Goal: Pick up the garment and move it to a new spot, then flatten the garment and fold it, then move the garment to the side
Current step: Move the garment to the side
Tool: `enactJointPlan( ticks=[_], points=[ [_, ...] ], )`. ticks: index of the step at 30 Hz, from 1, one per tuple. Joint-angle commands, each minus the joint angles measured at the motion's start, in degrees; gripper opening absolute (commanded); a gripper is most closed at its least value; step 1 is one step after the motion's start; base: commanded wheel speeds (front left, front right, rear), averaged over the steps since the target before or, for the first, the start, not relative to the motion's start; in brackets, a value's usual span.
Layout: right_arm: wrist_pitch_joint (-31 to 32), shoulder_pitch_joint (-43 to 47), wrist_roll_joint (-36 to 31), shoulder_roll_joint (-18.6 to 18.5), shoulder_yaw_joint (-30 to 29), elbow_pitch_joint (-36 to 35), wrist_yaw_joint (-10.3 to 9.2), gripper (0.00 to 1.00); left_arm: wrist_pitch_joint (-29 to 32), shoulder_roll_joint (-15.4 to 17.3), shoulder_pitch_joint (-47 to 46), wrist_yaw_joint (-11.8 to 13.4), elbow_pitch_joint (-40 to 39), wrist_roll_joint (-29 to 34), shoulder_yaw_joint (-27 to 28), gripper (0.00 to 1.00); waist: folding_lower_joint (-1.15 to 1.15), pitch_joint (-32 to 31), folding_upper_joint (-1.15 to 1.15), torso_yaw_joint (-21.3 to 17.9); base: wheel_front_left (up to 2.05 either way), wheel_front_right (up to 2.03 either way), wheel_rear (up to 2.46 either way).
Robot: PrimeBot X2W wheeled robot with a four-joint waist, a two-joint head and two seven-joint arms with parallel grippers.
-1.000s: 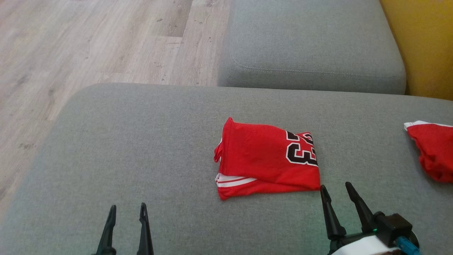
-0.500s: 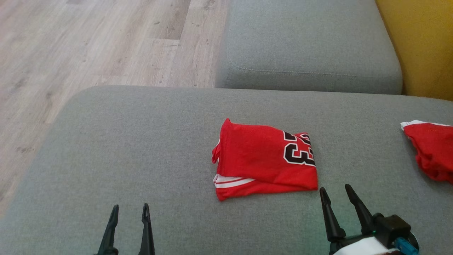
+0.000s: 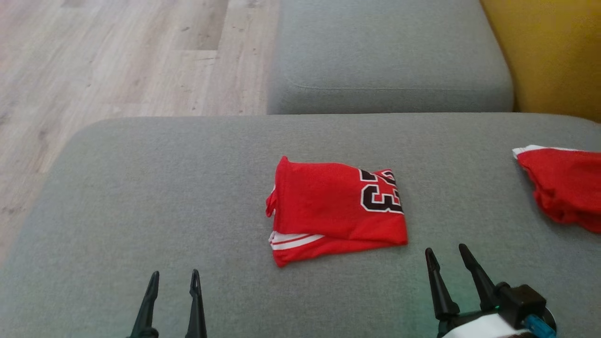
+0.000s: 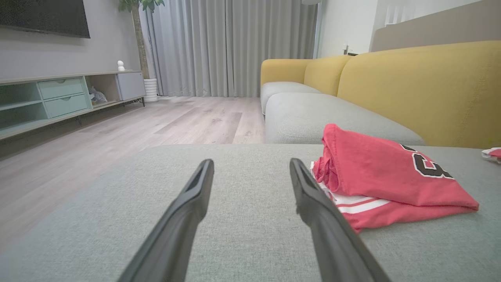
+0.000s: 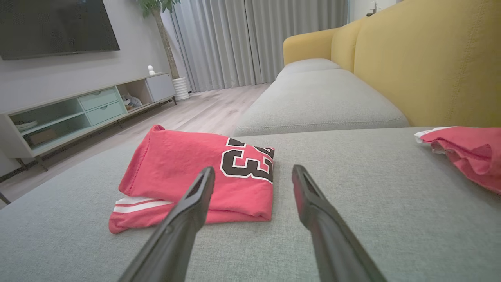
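The wide grey seat cushion (image 3: 141,188) gives plenty of room, but its left edge drops to the wooden floor (image 3: 94,61), so a long slide that way could tip the load over the rim. The garment (image 3: 328,206), a red jersey with black numerals, lies folded near the middle of the cushion, its white-striped lower layer poking out at the near left corner. By the look of it, only the move to the side is left, and that is where the trouble lies: a pinch on the top layer alone would likely peel the fold open, and dragging the stack over the coarse weave could shear the layers apart. A second red cloth (image 3: 563,188) lies well apart at the right edge of the head view; carrying the jersey that way risks tangling the two. The right gripper (image 3: 445,249) hovers low over the cushion just beside the jersey's near right corner, fingers level, pointing forward and parted wide with nothing between them. The left gripper (image 3: 174,273) sits well apart to the near left, equally low, jaws spread and empty, the jersey off to its right in its wrist view
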Motion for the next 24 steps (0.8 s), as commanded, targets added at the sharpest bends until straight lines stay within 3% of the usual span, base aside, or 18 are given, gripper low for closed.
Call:
enactJointPlan(
  ticks=[1,11,18,24],
  points=[
    [-0.6,-1.5,0.3,-0.2,1.0,-1.8,-0.04,1.00,-0.5,-0.4,-1.8,-0.2,-1.7,0.6,1.3,1.00,0.00,0.1,0.00,-1.1,0.00,0.00,0.00],
    [-0.6,-1.7,0.2,-0.2,0.8,-1.8,-0.04,1.00,-0.5,-0.4,-2.2,0.2,-1.3,0.1,0.3,1.00,0.00,0.3,0.00,-5.1,0.00,0.00,0.00],
    [-0.6,-2.6,0.0,-0.2,1.0,-1.5,-0.04,1.00,-0.5,-0.4,-2.8,0.3,-1.5,0.3,-0.2,1.00,0.00,1.4,0.00,-5.9,0.00,0.00,0.00],
    [-0.6,-6.2,0.7,-0.2,2.2,2.7,-0.04,1.00,-0.5,-0.4,-3.6,0.0,-1.5,0.7,-0.9,1.00,0.00,4.2,0.00,-5.9,0.00,0.00,0.00]
  ],
)
